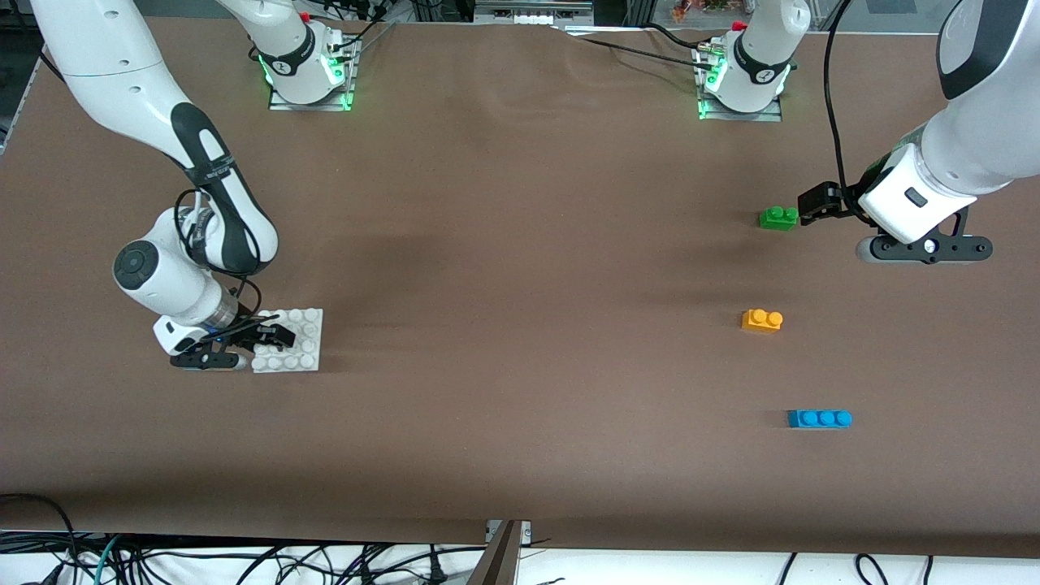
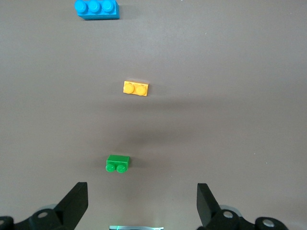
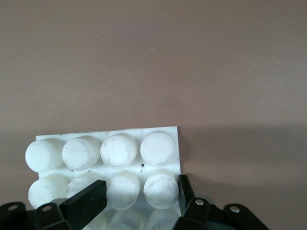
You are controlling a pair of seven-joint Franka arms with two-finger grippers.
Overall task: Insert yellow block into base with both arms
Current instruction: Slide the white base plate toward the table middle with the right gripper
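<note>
1. Right gripper [image 1: 272,335] is down at the base [image 1: 299,333], at the right arm's end of the table; its fingers [image 3: 85,203] are clamped on the plate's edge, studs showing between them; judged purpose: to pin or carry the plate so it does not slide when a brick is pressed on.
2. Left gripper [image 1: 816,203] hangs over the table at the left arm's end, just beside the green brick [image 1: 777,217]; jaws spread wide, nothing between them; the left wrist view looks down on all three bricks.
3. The yellow block [image 1: 762,319] lies free on the table, studs up, untouched; it sits between the green brick and the blue brick [image 1: 819,418], nearer the front camera than the green one.
4. Judgement: pickup not yet begun; the left gripper must pass the green brick and centre on the yellow block; risk is closing on the wrong brick.
</note>
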